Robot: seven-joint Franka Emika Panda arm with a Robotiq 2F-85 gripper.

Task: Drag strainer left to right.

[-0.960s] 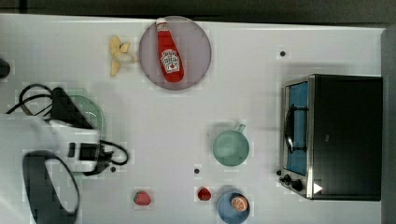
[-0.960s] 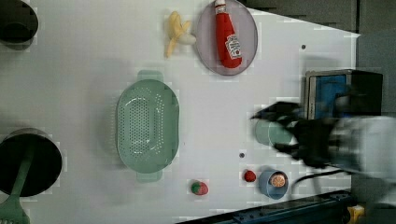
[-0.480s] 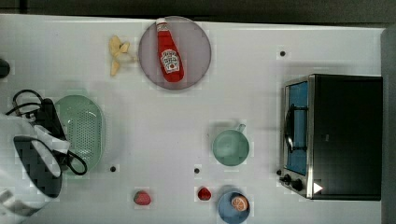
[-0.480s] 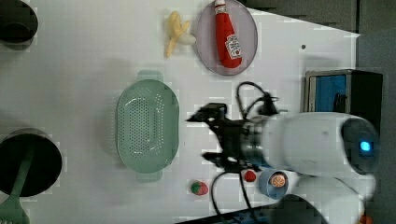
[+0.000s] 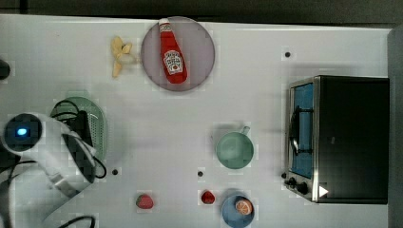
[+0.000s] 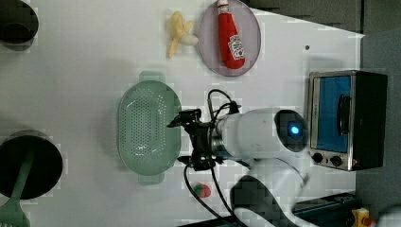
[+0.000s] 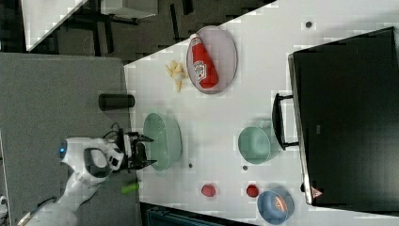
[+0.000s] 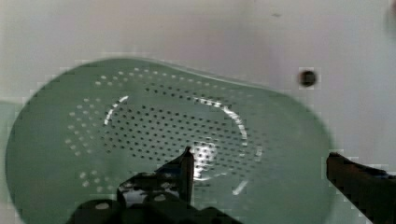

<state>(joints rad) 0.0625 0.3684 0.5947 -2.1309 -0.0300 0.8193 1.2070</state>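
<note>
Over at nine o'clock on the white table in the top view sits the pale mint-green oval plastic strainer, its finely perforated bowl facing up and a smooth rim around it. My white Franka arm reaches across the left view from about four o'clock, forearm lying low and nearly level, wrist cabling looped above it, with the black gripper pointing toward the strainer's long side. I read the two fingers as spread wide apart and holding nothing. In the wrist view one fingertip hangs over the perforated bowl while the other stands out past the strainer's rim, so the pincer straddles that rim; whether either finger touches the plastic, I cannot tell. In the right view the gripper meets the strainer at its nine o'clock edge. Elsewhere in the top view, a red ketchup bottle lies on a round grey plate at twelve o'clock, a small round green cup sits near centre, and a black toaster oven with a blue door stands at three o'clock.
</note>
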